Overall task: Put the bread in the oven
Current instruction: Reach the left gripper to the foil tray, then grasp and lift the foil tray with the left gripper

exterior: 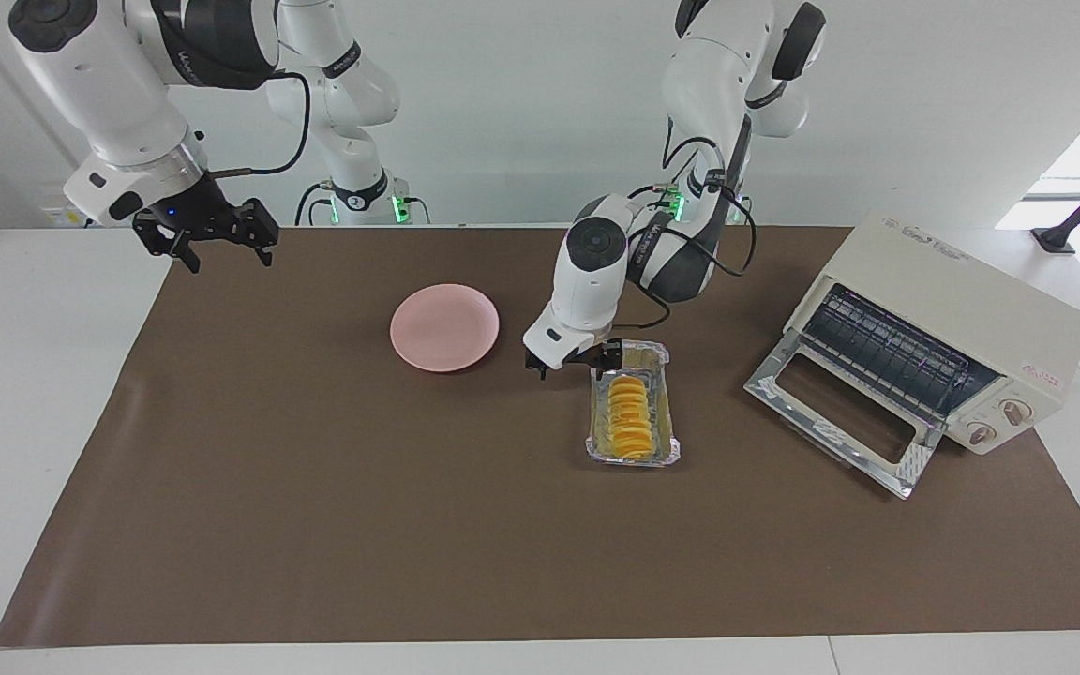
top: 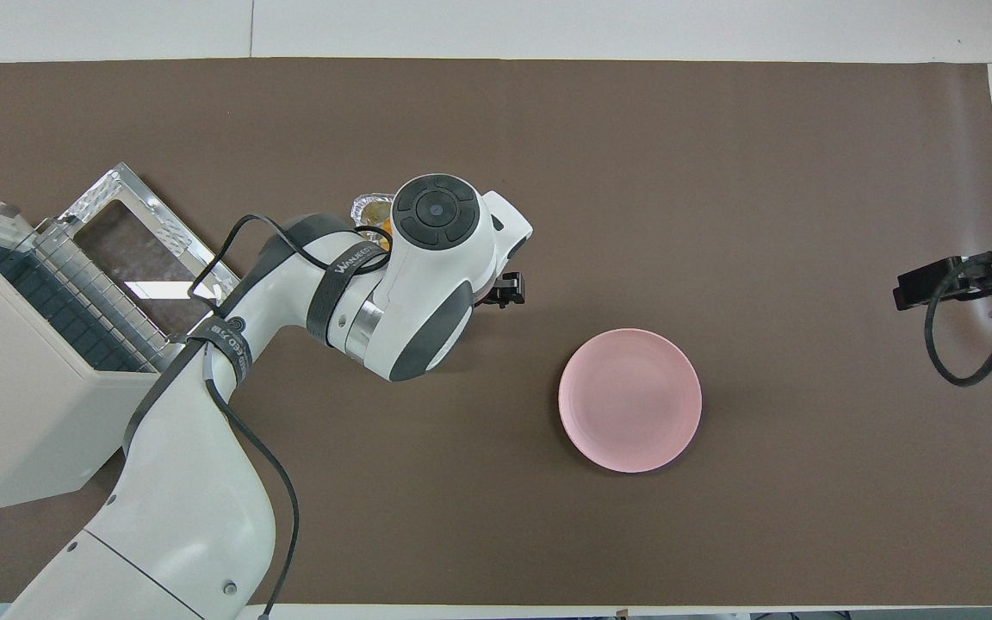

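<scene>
Table (exterior: pixel 315 525): covered by a brown mat.
Oven (exterior: pixel 957 309): at the left arm's end of the table, glass door (exterior: pixel 835 412) dropped open, rack visible.
Plate (exterior: pixel 444 327): pink, bare, beside the tray toward the right arm's end.
Foil tray (exterior: pixel 660 412): between plate and oven.
Bread (exterior: pixel 630 416): lying in the foil tray.
Left gripper (exterior: pixel 579 364): fingers apart, low at the tray's robot-side end; contact with the tray cannot be determined.
Right gripper (exterior: pixel 221 246): fingers apart, raised over the mat's edge at its own end, waiting.

bread (exterior: pixel 631 417): yellow-orange, ridged | oven (exterior: pixel 957 319): cream-white | plate (exterior: pixel 444 327): pink | mat (exterior: pixel 315 487): brown
</scene>
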`<action>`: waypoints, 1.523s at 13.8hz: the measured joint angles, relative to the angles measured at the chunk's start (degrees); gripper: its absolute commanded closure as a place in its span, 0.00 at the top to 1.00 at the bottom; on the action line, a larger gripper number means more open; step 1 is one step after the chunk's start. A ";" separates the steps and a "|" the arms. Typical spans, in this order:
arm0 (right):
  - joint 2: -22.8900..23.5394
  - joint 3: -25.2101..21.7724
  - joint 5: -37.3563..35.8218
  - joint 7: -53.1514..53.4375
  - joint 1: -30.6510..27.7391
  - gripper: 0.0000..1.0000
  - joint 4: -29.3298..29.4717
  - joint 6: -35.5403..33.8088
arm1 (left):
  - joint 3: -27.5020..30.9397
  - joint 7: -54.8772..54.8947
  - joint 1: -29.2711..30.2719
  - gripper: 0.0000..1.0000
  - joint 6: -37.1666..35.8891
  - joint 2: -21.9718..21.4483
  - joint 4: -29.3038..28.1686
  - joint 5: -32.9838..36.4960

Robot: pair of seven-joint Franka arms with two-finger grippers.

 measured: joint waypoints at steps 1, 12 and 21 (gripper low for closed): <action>0.00 0.00 0.00 0.00 0.00 1.00 0.00 0.00 | 0.18 -0.01 0.26 0.99 0.16 0.16 0.00 0.00; 0.00 0.00 0.00 0.00 0.00 1.00 0.00 0.00 | 0.61 -1.49 0.39 0.42 3.24 1.71 -0.79 0.01; 0.00 0.00 0.00 0.00 0.00 1.00 0.00 0.00 | 1.18 -7.18 1.67 0.00 -1.54 1.79 0.19 0.04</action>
